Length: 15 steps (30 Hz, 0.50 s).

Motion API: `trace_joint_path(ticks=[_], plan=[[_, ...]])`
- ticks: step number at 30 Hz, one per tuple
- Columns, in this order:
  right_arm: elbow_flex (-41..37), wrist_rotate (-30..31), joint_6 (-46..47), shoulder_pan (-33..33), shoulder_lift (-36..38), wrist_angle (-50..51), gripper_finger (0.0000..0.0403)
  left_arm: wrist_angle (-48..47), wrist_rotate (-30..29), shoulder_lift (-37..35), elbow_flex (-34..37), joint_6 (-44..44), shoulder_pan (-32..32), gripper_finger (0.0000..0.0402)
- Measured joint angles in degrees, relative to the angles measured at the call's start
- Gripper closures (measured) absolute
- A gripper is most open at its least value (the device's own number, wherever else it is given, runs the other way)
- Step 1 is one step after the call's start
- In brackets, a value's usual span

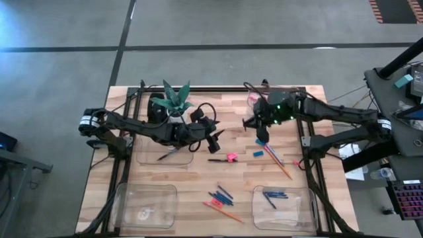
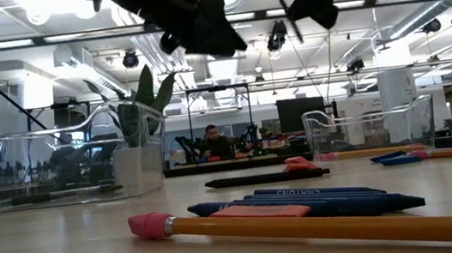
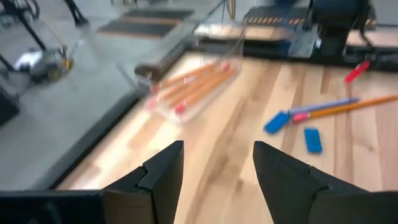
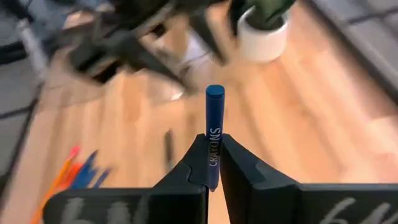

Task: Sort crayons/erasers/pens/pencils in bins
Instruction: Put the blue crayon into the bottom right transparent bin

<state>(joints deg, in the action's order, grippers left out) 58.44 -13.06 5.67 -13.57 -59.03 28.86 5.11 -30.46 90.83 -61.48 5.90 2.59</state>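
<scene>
While our right pincer (image 4: pixel 211 163) hangs over the far middle of the tabletop (image 1: pixel 198 173), it is squeezed tight on a blue crayon (image 4: pixel 213 134). The crayon stands up between the two fingers, and most of it sticks out past the tips. In the high view this pincer (image 1: pixel 262 135) is above bare wood, close to a blue eraser (image 1: pixel 258 154) and a pink eraser (image 1: pixel 232 157) that lie just nearer the front edge. A long orange pencil (image 1: pixel 280 164) lies beside the blue eraser.

Our left pincer (image 3: pixel 217 171) has its fingers spread apart, and we see nothing between them. It hangs in the air (image 1: pixel 213 140) by the right edge of the far left bin (image 1: pixel 142 155). A dark pen (image 1: pixel 168 154) lies in that bin. A black pen (image 1: pixel 218 160) lies on the wood just in front of this pincer.

Past the left fingers we can see the far right bin (image 3: pixel 205 93) with some orange pencils (image 3: pixel 199 84) inside it.

Near the front, more blue crayons (image 1: pixel 222 196) and an orange pencil (image 1: pixel 225 211) lie loose between the two front bins. The front right bin (image 1: pixel 301 211) has blue sticks (image 1: pixel 274 196) in it. A potted plant (image 1: pixel 175 100) stands at the back.
</scene>
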Motion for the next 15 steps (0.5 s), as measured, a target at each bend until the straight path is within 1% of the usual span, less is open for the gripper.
trace_joint_path(ticks=[3, 5, 11, 15], plan=[[1.8, 0.0, 4.5, 4.9, 0.0, 6.8, 0.0390, -1.2, 0.0, 0.0, 1.5, 3.3, 0.0, 0.0221], [2.2, 0.0, 8.3, 9.1, 0.0, 9.6, 0.0390, -1.1, 0.0, 0.0, 2.8, 5.3, 0.0, 0.0221], [1.0, 0.3, 22.2, 23.0, 0.0, 10.8, 0.0390, -1.1, 0.1, 0.0, 4.6, 9.1, 0.0, 0.0221], [0.2, 2.8, 31.3, 32.3, -0.4, 11.2, 0.0390, -1.0, 0.1, 0.0, 4.6, 10.3, 0.0, 0.0221]])
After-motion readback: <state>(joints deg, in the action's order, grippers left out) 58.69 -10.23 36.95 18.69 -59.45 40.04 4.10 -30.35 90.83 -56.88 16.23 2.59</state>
